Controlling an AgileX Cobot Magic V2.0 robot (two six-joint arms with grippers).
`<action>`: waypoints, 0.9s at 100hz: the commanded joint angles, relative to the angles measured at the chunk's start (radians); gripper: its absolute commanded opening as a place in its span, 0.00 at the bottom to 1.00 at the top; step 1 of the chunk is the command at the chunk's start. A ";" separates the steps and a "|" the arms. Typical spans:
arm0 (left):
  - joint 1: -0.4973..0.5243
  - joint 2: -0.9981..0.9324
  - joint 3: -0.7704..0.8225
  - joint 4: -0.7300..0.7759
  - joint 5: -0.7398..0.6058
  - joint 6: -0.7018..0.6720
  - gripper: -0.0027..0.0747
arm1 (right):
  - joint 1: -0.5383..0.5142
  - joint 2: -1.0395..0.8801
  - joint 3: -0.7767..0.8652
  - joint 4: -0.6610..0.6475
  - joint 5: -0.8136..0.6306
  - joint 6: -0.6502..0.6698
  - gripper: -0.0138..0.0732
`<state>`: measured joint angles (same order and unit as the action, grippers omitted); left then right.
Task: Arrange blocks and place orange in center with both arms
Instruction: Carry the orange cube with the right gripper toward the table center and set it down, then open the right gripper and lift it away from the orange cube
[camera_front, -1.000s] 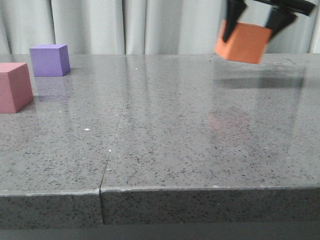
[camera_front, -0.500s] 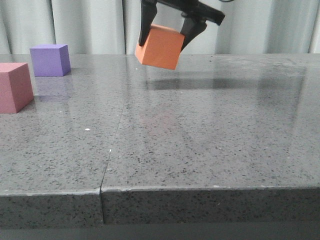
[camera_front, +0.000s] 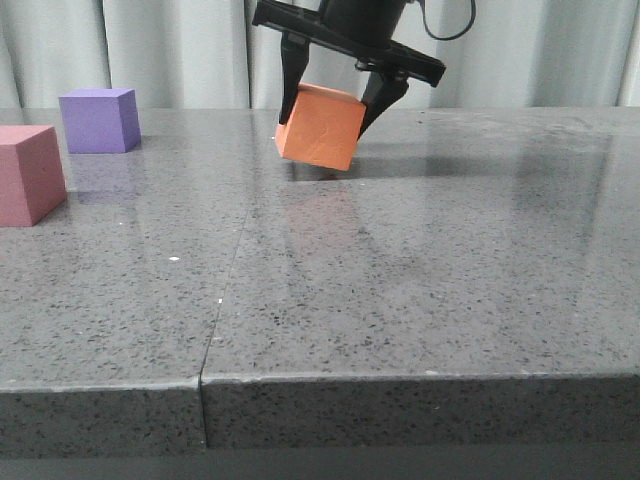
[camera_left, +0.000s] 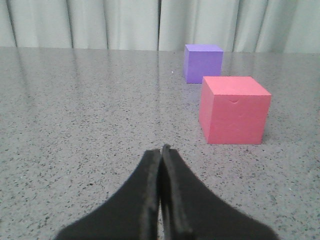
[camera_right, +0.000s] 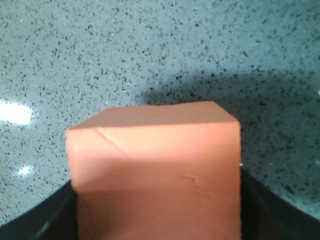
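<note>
My right gripper (camera_front: 335, 100) is shut on the orange cube (camera_front: 320, 126) and holds it tilted, its lower corner at or just above the tabletop, near the far middle of the table. In the right wrist view the orange cube (camera_right: 155, 170) fills the space between the fingers. The purple cube (camera_front: 99, 120) stands at the far left, and the dusty pink cube (camera_front: 30, 174) stands in front of it at the left edge. My left gripper (camera_left: 161, 150) is shut and empty, low over the table, with the pink cube (camera_left: 234, 109) and the purple cube (camera_left: 202, 63) ahead of it.
The grey speckled tabletop (camera_front: 400, 270) has a seam (camera_front: 222, 300) running front to back left of the middle. A pale curtain (camera_front: 180, 50) hangs behind the table. The table's front edge (camera_front: 400, 378) is near the camera.
My right gripper has carried the orange cube from the far right to the far middle and lowered it towards the table. The pink and purple cubes have not moved.
</note>
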<state>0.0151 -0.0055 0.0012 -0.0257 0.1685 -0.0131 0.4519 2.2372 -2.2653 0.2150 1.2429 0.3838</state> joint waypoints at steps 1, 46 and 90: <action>0.003 -0.030 0.041 -0.010 -0.077 -0.001 0.01 | -0.005 -0.063 -0.033 0.009 0.040 0.023 0.47; 0.003 -0.030 0.041 -0.010 -0.077 -0.001 0.01 | -0.006 -0.063 -0.033 -0.010 0.044 0.079 0.60; 0.003 -0.030 0.041 -0.010 -0.077 -0.001 0.01 | -0.006 -0.088 -0.037 -0.009 0.044 0.078 0.92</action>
<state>0.0151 -0.0055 0.0012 -0.0257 0.1685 -0.0131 0.4519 2.2372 -2.2660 0.1997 1.2429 0.4648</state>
